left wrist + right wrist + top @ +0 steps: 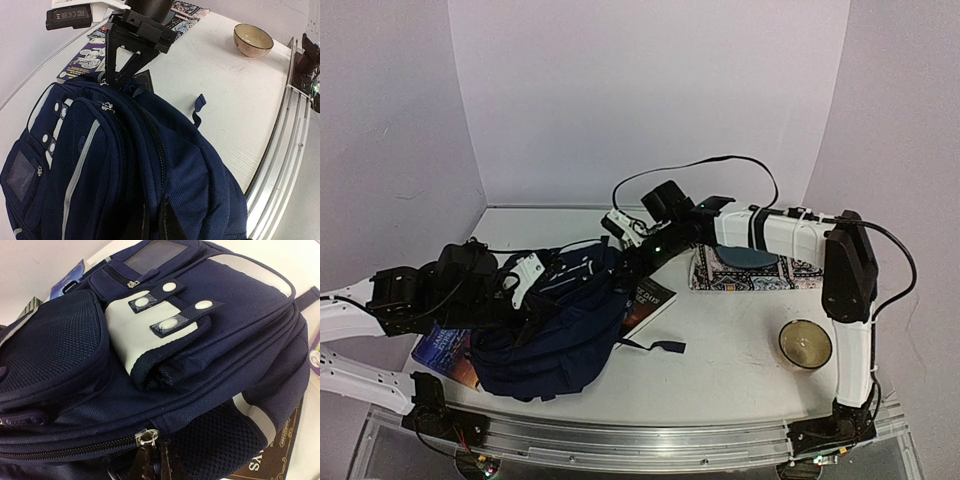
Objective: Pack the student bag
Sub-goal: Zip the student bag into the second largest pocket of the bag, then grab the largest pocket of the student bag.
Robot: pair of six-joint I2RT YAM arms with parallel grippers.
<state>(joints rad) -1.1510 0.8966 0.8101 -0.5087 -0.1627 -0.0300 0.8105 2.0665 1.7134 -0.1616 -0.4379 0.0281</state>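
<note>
Covering a dark book (652, 300), student bag (555, 335), bowl (805, 343) right, mat (750, 274) behind

site: robotics lab | cues: plain backdrop panels (650, 90), white table (730, 370) with aluminium rail (650, 437)

The student bag (555, 335) half hides a dark book (652, 300).

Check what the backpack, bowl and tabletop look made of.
The backpack: woven synthetic fabric, nylon-like, matte; visible weave and mesh pocket. The bowl: probably glazed ceramic, beige with a slight sheen, though plastic is possible. The tabletop: smooth white, slightly scuffed; laminate or painted board, cannot tell which.
</note>
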